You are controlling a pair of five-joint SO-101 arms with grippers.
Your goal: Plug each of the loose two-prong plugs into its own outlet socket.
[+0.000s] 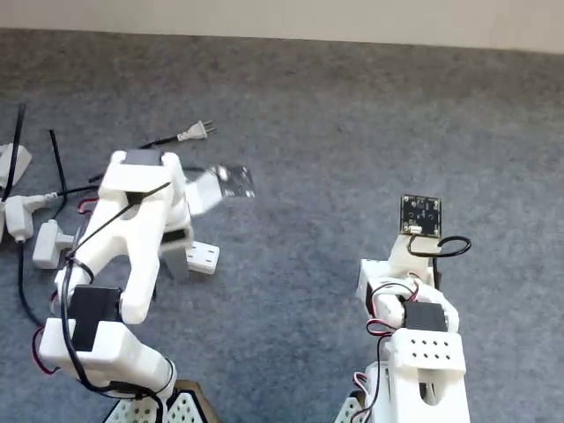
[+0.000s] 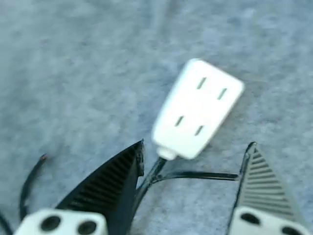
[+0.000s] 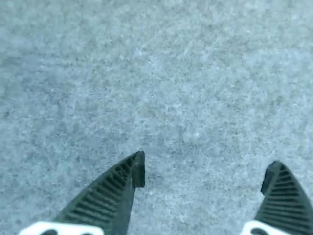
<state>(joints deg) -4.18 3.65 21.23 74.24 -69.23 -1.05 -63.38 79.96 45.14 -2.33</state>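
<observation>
We see a table (image 1: 352,132) covered in grey, carpet-like fabric, and it carries everything here. The white left arm (image 1: 132,238) stretches out over the table's left half, with black and red wires along its links. The white right arm (image 1: 414,326) is folded low on the right side, well apart from the cords and plugs.

In its wrist view, the left claw (image 2: 195,169) is spread wide, with its dark ribbed fingers (image 2: 117,186) on either side of a gap. Just beyond its tips a white rectangular plastic outlet block with two pairs of slots (image 2: 198,110) lies flat on the fabric, all four slots empty. In the high view that block (image 1: 201,257) sits beside the front of the left arm. The block's thin black cord (image 2: 195,175) leaves its near end, and a stretch of it runs across the gap between the fingers.

The right claw (image 3: 205,171) is spread too, above bare grey fabric.

At the table's left edge we see a cluster of white plug bodies (image 1: 26,220) with black leads. Farther back, a small white two-prong plug on a black lead (image 1: 196,132) lies loose, with its metal prongs pointing away from the left arm.
</observation>
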